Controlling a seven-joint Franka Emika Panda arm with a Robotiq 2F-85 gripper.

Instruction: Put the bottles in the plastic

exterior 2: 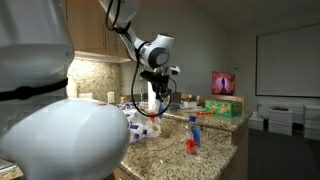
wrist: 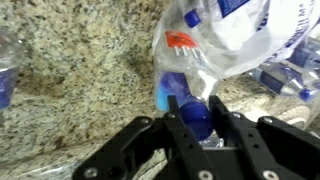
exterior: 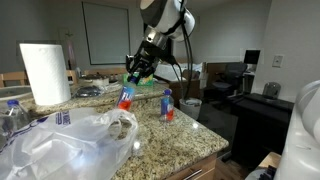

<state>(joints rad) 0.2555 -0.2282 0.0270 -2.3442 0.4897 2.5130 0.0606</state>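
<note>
My gripper (wrist: 197, 108) is shut on the blue cap of a clear bottle (wrist: 178, 62) with a red label. The bottle hangs below the gripper (exterior: 137, 72) above the granite counter, in both exterior views (exterior: 126, 97) (exterior 2: 153, 106). The crumpled clear plastic bag (exterior: 80, 140) lies on the counter in front of it. In the wrist view the bag (wrist: 270, 35) is at the upper right, next to the held bottle. A second bottle (exterior: 167, 105) with a blue cap and red label stands upright on the counter (exterior 2: 193, 135), apart from the gripper.
A paper towel roll (exterior: 45, 72) stands at the back of the counter. More clear bottles (exterior: 12, 115) sit by the bag's edge. A green box (exterior 2: 222, 107) lies at the counter's far end. The counter edge (exterior: 215, 150) drops off near the standing bottle.
</note>
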